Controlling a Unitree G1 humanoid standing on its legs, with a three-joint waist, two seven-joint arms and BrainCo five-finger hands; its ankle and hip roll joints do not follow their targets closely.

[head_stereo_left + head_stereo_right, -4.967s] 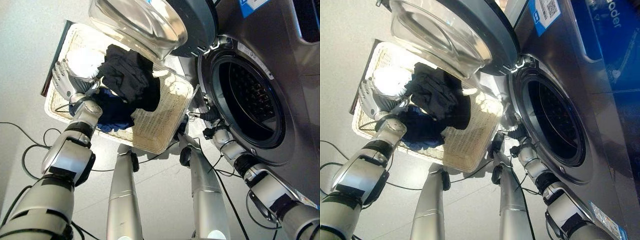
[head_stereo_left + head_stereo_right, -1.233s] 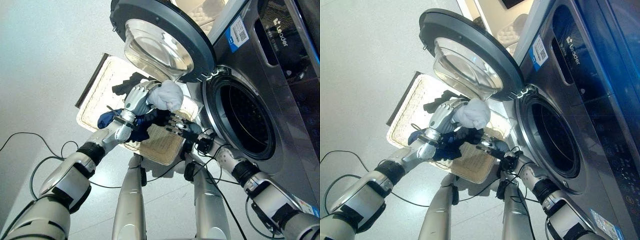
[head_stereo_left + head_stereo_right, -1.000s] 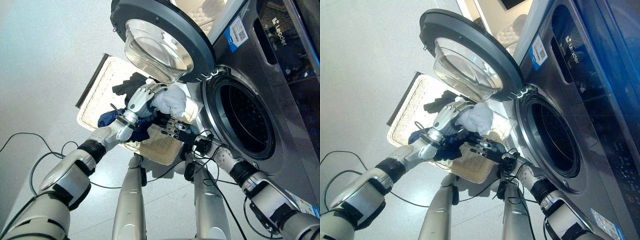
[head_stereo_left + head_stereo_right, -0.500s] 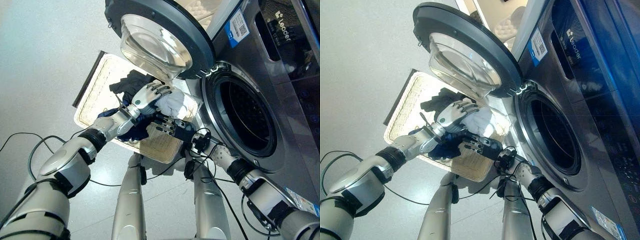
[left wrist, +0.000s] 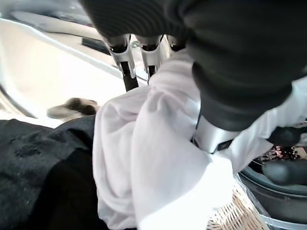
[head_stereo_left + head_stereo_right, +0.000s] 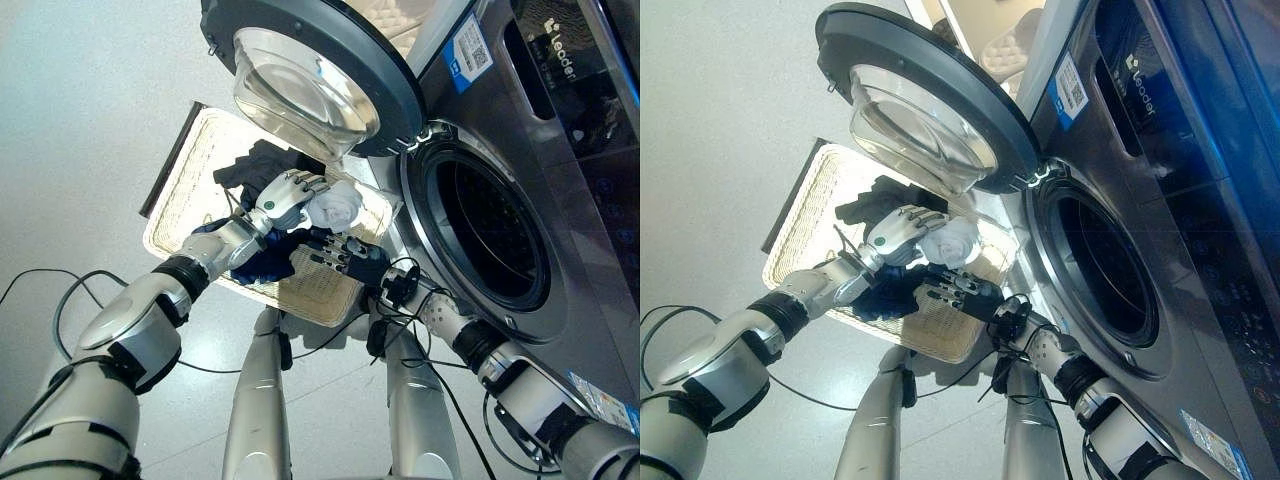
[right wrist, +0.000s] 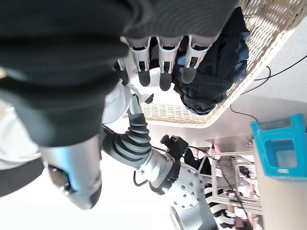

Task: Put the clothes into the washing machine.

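Gripping a bunched white garment (image 6: 335, 207) with curled fingers, left hand (image 6: 283, 197) raised above the wicker basket (image 6: 192, 180), just left of the washing machine (image 6: 520, 150) opening. Right hand (image 6: 340, 256) just beside the left, fingers straight and relaxed, palm empty, near the garment; contact not determinable. Garment crumpled into a soft wad, folds visible in the left wrist view. Remaining in basket: one black garment (image 6: 250, 166), one dark blue garment (image 6: 262, 260). One round door (image 6: 310, 70), swung open.

drum mouth (image 6: 492, 238) open and unblocked, swung-out door (image 6: 310, 72) overhanging the wicker basket (image 6: 190, 185)
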